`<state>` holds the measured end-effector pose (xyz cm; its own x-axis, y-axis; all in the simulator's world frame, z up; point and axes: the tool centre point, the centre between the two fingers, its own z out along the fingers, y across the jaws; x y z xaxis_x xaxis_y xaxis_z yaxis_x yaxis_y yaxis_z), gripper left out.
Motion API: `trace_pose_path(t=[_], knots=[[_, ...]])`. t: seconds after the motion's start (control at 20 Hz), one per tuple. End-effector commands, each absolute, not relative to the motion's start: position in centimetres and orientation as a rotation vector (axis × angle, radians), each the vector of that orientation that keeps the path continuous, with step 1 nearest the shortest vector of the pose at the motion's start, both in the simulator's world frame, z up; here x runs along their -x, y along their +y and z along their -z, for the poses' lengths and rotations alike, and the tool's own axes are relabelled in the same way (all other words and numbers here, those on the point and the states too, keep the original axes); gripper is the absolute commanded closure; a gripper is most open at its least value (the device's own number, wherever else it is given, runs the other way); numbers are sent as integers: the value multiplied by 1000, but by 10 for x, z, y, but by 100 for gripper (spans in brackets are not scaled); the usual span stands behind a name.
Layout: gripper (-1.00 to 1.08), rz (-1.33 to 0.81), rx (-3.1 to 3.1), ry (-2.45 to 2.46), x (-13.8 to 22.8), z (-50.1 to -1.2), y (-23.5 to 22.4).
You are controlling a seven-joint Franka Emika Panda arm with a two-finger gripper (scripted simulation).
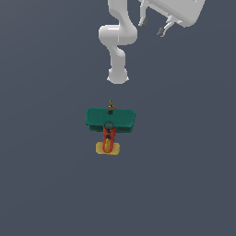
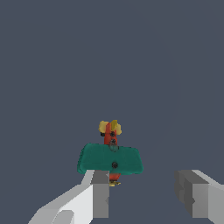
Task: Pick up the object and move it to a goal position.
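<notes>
Flat dark grey-blue worktop [image 1: 41, 184], white jointed robot arm [image 1: 117, 41] raised at far edge, small toy airplane [image 1: 109, 123] with teal rectangular wing, red-orange fuselage, yellow tail, resting mid-worktop, white pincer [image 1: 152, 26] released, empty, well apart from airplane.

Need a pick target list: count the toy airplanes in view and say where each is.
1. The toy airplane lies on the grey floor in front of the arm's base, apart from the open fingers. Nothing appears hidden.
</notes>
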<state>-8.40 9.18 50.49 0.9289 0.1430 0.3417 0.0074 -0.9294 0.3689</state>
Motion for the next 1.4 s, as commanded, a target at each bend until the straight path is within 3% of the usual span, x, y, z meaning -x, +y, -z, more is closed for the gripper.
trace_pose_path(t=[0.0,1.35], knots=[[-20,-529,-2687,116,85,-507,98],[-20,-503,-2318,188,84,-478,155]])
